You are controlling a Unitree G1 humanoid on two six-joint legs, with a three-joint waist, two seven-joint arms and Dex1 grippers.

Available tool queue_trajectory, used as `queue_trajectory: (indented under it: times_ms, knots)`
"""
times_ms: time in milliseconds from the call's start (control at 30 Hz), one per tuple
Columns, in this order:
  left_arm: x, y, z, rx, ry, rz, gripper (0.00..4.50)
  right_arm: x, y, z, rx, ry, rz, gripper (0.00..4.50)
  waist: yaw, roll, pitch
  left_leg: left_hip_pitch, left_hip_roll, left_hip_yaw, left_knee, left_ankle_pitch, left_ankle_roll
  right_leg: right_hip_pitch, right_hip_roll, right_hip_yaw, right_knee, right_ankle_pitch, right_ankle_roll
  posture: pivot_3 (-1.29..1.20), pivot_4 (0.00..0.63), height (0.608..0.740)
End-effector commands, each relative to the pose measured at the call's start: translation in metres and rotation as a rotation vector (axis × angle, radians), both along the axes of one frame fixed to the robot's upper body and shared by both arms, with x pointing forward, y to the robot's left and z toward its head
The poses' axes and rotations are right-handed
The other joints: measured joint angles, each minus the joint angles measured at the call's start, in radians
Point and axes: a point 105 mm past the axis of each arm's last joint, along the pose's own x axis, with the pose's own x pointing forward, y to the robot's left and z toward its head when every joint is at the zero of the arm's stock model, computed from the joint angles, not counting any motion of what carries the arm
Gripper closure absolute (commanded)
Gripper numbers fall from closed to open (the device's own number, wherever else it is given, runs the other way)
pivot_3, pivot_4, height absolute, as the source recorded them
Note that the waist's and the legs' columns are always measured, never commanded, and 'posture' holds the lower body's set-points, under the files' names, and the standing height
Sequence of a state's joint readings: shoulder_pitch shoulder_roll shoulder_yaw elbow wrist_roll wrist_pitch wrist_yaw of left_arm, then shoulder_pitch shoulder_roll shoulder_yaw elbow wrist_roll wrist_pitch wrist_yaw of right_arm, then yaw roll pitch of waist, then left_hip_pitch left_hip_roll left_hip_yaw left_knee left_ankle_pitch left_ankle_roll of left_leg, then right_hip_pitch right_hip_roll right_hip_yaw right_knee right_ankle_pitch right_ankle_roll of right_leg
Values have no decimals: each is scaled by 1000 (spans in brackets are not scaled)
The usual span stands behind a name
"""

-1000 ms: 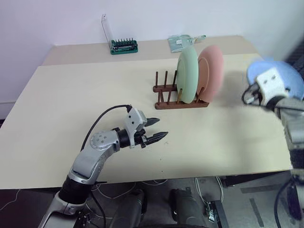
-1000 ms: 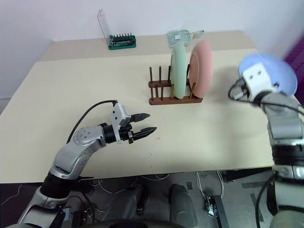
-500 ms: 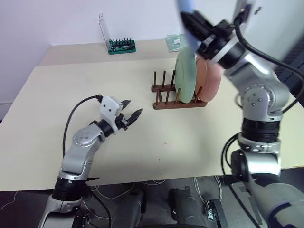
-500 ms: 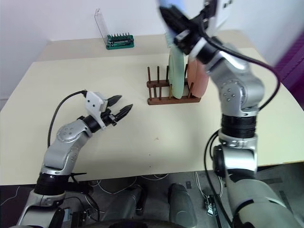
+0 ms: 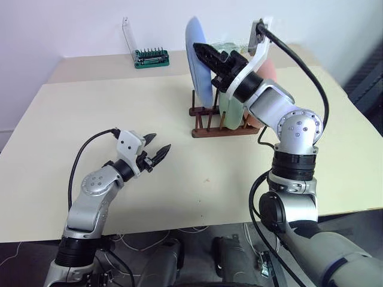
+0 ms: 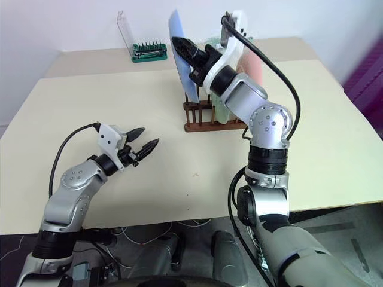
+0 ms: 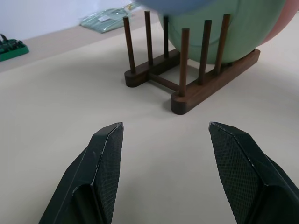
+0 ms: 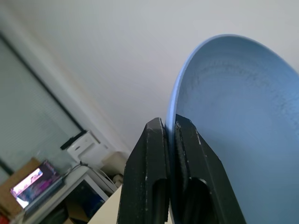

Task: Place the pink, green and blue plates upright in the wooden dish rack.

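Blue plate (image 5: 198, 60) was held on edge above the near-left end of the wooden dish rack (image 5: 210, 124), its rim pinched between the closed black fingers of the right gripper (image 5: 203, 51). In the right wrist view the two fingers (image 8: 149, 172) were seen pressed together on the plate's rim, with the plate's blue face spread out beyond them. The plate was kept roughly upright, tilted slightly, and its lower edge was seen just over the tops of the rack's empty pegs; whether it was touching them could not be told.

The rack was placed on the beige table (image 5: 90, 113), toward the far middle. The green plate (image 7: 219, 37) was stood upright between pegs, and the pink plate (image 6: 254, 63) was stood just behind it, at the rack's right end, largely hidden by the right arm in the eye views. Several pegs at the left end of the rack were left unfilled.

The left gripper (image 5: 154, 149) was held low over the table, well apart from the rack and to its near left, pointing toward it. Its fingers (image 7: 103, 158) were spread well apart and nothing was held between them.

A green tool holder (image 5: 151, 58) with a clear back was set at the far edge of the table, and a small clear packet (image 7: 105, 17) was laid behind the rack.
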State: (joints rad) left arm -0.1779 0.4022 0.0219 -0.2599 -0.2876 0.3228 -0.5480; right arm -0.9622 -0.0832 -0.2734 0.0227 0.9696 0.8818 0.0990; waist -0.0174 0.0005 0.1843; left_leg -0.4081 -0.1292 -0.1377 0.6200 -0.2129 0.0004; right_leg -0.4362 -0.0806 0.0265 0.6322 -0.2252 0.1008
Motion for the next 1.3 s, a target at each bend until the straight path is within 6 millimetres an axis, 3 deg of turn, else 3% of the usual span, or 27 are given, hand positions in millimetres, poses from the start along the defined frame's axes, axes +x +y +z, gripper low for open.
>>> queue_trajectory:
  times_ms: [33, 367, 400, 467, 667, 800, 1067, 1200, 1300]
  knots:
    - [-3, -4, 12, -3, -46, -19, 1502, 1, 2, 6, 71, 40, 11, 4471, 0, 0, 0, 0, 0, 0, 0, 0, 0, 0, 0, 0, 0, 0, 0, 0, 150, 740]
    - [-9, -8, 8, 5, -28, -40, 1502, 14, 6, -13, 125, 196, -24, 4471, 2, 1, -1, 0, 0, 0, -1, 0, 0, 0, 0, 0, 0, 0, 0, 0, 150, 740]
    - [-9, -8, 8, 8, -27, -42, 1502, 15, 6, -13, 137, 206, -23, 3827, 2, 1, -2, 0, 0, 0, -1, 0, 0, 0, 0, 0, 0, 0, 0, 0, 150, 740]
    - [-10, -9, 8, 9, -26, -45, 1502, 16, 5, -11, 145, 206, -29, 3126, 2, 1, -1, 0, 0, 0, -1, 0, 0, 0, 0, 0, 0, 0, 0, 0, 150, 740]
    - [-10, -10, 7, 8, -22, -53, 1502, 19, 2, -3, 149, 188, -49, 63, 0, 1, -1, 0, 0, 0, -1, 0, 0, 0, 0, 0, 0, 0, 0, 0, 150, 740]
    - [-10, -12, 7, 8, -23, -57, 1502, 17, -2, 6, 30, 67, -100, 63, 0, 1, -1, 0, 0, 0, -2, 0, -1, -1, 1, 0, 0, 0, 0, 0, 150, 740]
    - [-12, -14, 6, 4, -21, -62, 1502, -19, -18, 31, -452, -468, -133, 63, 3, 1, -1, 0, 0, 1, -3, 1, -1, 0, 0, 0, -2, 0, 0, 0, 150, 740]
    - [-12, -12, 6, 4, -24, -53, 1502, -38, -55, 44, -516, -644, -157, 63, 5, 0, -1, 0, 0, 1, -3, 0, -1, 0, 0, 0, -2, 0, 0, 0, 150, 740]
    - [-9, 0, 7, 5, -28, -12, 1502, -37, -121, 26, -651, -627, -281, 63, 22, -1, -1, 0, 0, 0, -2, 0, -1, 3, 0, -2, -4, 0, 0, 0, 150, 740]
